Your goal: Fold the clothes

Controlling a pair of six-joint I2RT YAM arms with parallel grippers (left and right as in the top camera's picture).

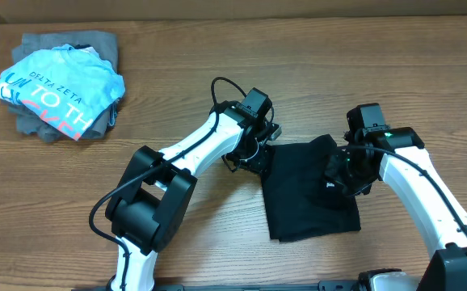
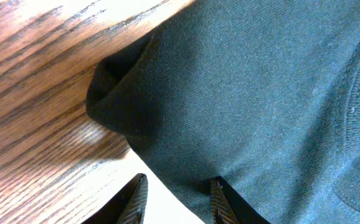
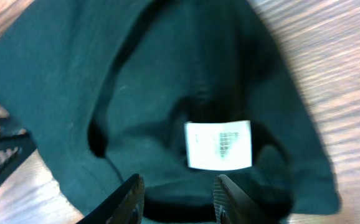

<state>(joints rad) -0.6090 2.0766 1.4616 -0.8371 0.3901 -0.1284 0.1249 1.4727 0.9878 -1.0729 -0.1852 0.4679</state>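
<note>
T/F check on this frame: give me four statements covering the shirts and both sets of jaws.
1. The black T-shirt lies on the table between the two arms. True.
2. The blue printed shirt lies under the grey garment. False: it lies on top of it.
3. The white neck label shows just ahead of the right jaws. True.
4. The left jaws are shut. False: they stand apart at the T-shirt's edge.

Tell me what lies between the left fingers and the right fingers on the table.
Only the black T-shirt; the overhead view shows it spanning from the left fingers to the right fingers.
</note>
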